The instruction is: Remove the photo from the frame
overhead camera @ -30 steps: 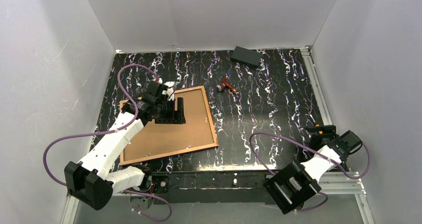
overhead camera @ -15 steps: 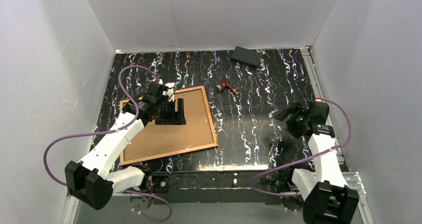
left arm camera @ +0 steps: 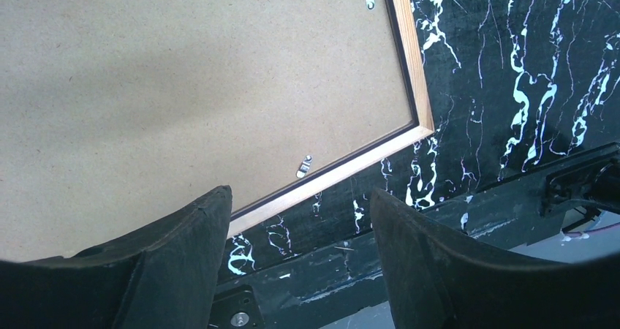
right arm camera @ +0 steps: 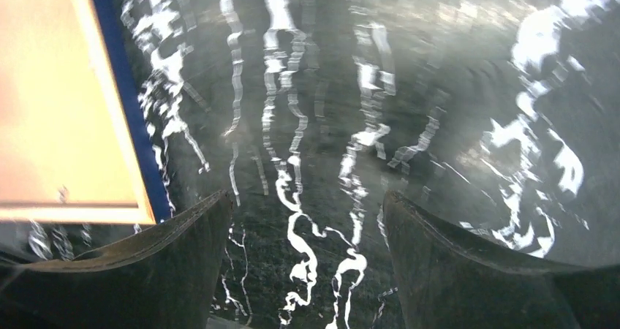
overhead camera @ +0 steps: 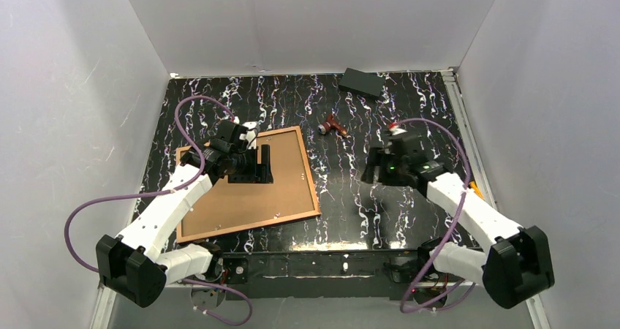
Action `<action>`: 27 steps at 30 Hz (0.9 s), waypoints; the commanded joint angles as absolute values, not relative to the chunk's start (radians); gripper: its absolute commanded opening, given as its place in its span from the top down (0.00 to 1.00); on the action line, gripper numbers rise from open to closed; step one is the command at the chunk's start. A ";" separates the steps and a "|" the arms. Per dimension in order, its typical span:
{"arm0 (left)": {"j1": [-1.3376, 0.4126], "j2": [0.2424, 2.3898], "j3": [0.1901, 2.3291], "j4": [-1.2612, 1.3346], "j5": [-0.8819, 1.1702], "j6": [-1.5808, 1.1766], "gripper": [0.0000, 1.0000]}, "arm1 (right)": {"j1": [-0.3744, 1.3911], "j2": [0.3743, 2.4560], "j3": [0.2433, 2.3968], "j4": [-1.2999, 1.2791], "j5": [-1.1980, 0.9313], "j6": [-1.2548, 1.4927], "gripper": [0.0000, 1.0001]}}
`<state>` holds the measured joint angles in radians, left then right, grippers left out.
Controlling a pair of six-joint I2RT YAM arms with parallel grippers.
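Note:
The frame [overhead camera: 311, 174] lies face down at the left of the table, its light wood rim up. The photo's plain brown board back [overhead camera: 241, 201] fills it, and the print side is hidden. My left gripper [overhead camera: 252, 169] hovers open and empty over the far half of the board. In the left wrist view the board [left arm camera: 183, 88], the rim [left arm camera: 409, 58] and a small metal clip [left arm camera: 303, 167] show past my gripper [left arm camera: 300, 194]. My right gripper [overhead camera: 371, 169] is open and empty over bare table, right of the frame. The right wrist view [right arm camera: 305, 197] shows the frame's navy edge [right arm camera: 124, 102] at the left.
A small black block [overhead camera: 362, 82] lies at the back edge. A small red-brown object [overhead camera: 335, 126] lies just beyond the frame's far right corner. The black marbled table [overhead camera: 409, 117] is walled in white on three sides. A purple cable loops over the frame's far left corner.
My right arm has swung from the near right corner up and left to the middle of the table, toward the frame. The left arm and the frame have not moved.

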<state>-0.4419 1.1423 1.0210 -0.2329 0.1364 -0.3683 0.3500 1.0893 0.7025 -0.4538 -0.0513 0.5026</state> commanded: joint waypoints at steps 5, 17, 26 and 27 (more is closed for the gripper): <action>-0.442 1.082 1.003 -0.383 -0.049 -0.451 0.26 | 0.957 1.173 0.851 -0.301 0.113 0.102 0.20; -0.428 0.939 1.033 -0.949 -0.206 -0.866 0.02 | 1.242 1.603 1.044 -0.168 0.118 -0.287 0.29; -0.403 1.048 1.133 -1.155 -0.208 -1.067 0.02 | 1.262 1.729 1.115 -0.150 -0.029 -0.327 0.39; -0.399 1.057 1.134 -1.166 -0.210 -1.103 0.02 | 1.266 1.733 1.111 -0.152 -0.035 -0.322 0.41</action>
